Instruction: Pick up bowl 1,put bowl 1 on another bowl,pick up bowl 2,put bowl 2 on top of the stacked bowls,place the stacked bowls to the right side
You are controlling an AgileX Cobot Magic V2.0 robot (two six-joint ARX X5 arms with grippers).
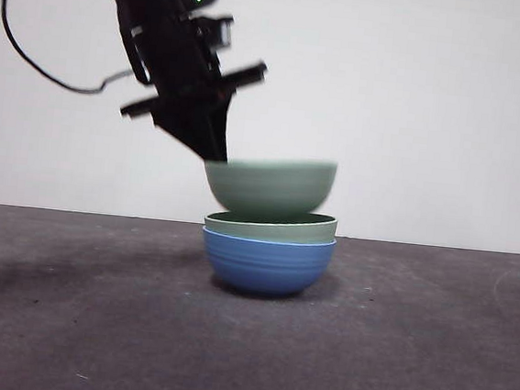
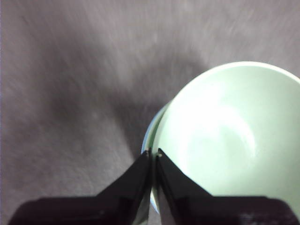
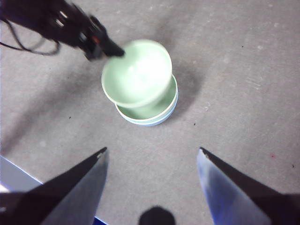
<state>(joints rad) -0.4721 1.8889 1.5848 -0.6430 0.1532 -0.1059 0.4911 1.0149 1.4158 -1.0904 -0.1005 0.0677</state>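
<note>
Partly blurred, left hand (image 1: 216,157) pinching bowl 2 (image 1: 271,185)

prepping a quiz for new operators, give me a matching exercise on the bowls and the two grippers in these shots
Things:
1. bowl 2
2. bowl 1
3. another bowl
4. right gripper

States:
a. nested inside the blue one
b. open, away from the stack
c. on the table, bottom of the stack
d. held in the air by the left gripper, over the stack

Pairs: 1-d, 2-a, 3-c, 4-b
</note>
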